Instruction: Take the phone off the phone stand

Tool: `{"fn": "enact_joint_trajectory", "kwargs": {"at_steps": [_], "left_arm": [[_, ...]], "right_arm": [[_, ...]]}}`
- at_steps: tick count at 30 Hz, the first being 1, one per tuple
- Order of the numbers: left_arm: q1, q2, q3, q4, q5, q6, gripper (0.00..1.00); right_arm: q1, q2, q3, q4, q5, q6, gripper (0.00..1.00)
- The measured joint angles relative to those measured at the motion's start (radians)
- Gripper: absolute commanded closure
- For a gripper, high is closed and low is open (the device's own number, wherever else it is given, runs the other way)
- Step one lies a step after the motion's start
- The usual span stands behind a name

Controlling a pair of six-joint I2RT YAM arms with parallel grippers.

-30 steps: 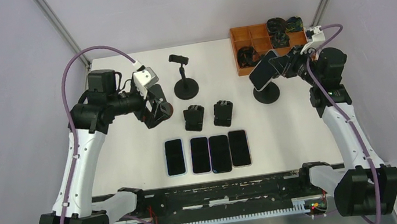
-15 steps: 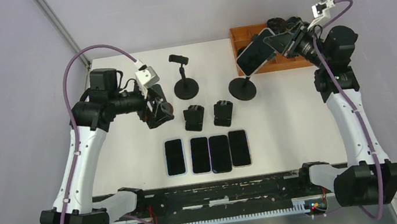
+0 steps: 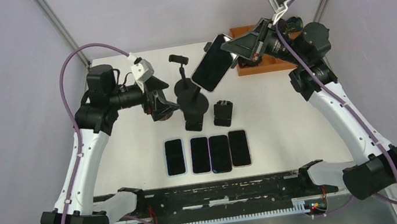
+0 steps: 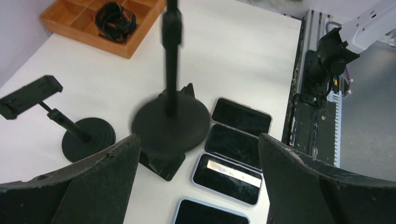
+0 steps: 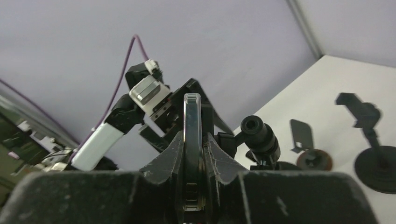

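Observation:
My right gripper [image 3: 232, 48] is shut on the edge of a dark phone [image 3: 213, 63] and holds it high over the table's middle. The black phone stand [image 3: 192, 102] is still clamped to the phone and hangs in the air under it. In the right wrist view the phone's edge [image 5: 192, 135] sits between my fingers, with the stand's joint [image 5: 259, 133] just beyond. My left gripper [image 3: 161, 102] is open beside the stand's round base. In the left wrist view the base [image 4: 170, 123] and pole [image 4: 171, 56] lie ahead of my open left gripper [image 4: 196, 186], apart from both fingers.
An empty second stand [image 3: 179, 60] stands behind; it also shows in the left wrist view [image 4: 88, 136]. Two small folding stands [image 3: 223, 113] and a row of several phones [image 3: 207, 153] lie near the front. A wooden tray [image 3: 254, 66] is at the back right.
My right arm has lifted the phone with its stand off the table and carried it left to the middle. My left gripper has shifted slightly right, toward the stand's base.

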Motion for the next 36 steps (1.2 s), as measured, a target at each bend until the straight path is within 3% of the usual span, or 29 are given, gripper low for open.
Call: {"fn": "enact_joint_trajectory", "kwargs": {"at_steps": [10,26,30,36], "left_arm": [[0.0,-0.01,-0.04,0.147,0.113,-0.092,0.0],[-0.016,-0.037,-0.094,0.184,0.24,-0.124,0.03],[-0.017,-0.038,-0.095,0.134,0.272,-0.093,0.2],[-0.017,0.0,-0.044,-0.141,0.32,0.124,0.71]], "right_arm": [[0.164,0.049,0.002,0.079,-0.046,0.112,1.0],[0.429,0.187,0.013,0.163,0.001,0.129,1.0],[0.463,0.204,0.013,0.221,0.007,0.15,1.0],[0.475,0.211,0.013,0.282,0.019,0.164,1.0]]}}
